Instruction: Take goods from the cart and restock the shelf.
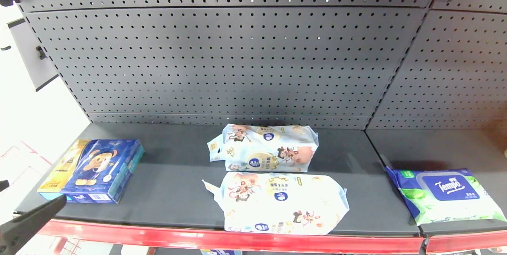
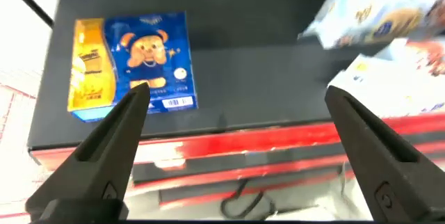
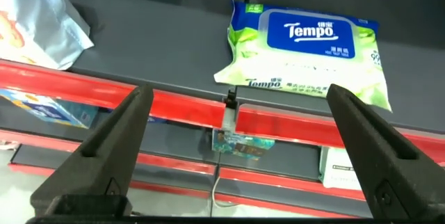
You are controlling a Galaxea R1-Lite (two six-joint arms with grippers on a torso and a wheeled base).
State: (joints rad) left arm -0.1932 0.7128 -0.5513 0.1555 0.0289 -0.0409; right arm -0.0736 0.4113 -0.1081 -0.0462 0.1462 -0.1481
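Goods lie on the dark grey metal shelf, which has a red front strip and a grey perforated back panel. The left tool hangs in front of the red strip at the shelf's left end, its two dark fingers spread wide with nothing between them. Just ahead of it, past the strip, a flat blue and yellow carton with a bear picture lies on the shelf. Further off to this tool's right are two soft pale plastic packs with cartoon prints, the rear pack near the back panel and the front pack reaching the shelf's front edge. The two are just beside each other. The right tool is also held in front of the red strip, its fingers wide apart and empty. Ahead of it, on the next shelf bay, a green and white soft pack of wet wipes with a blue lid lies flat, well apart from the cartoon packs.
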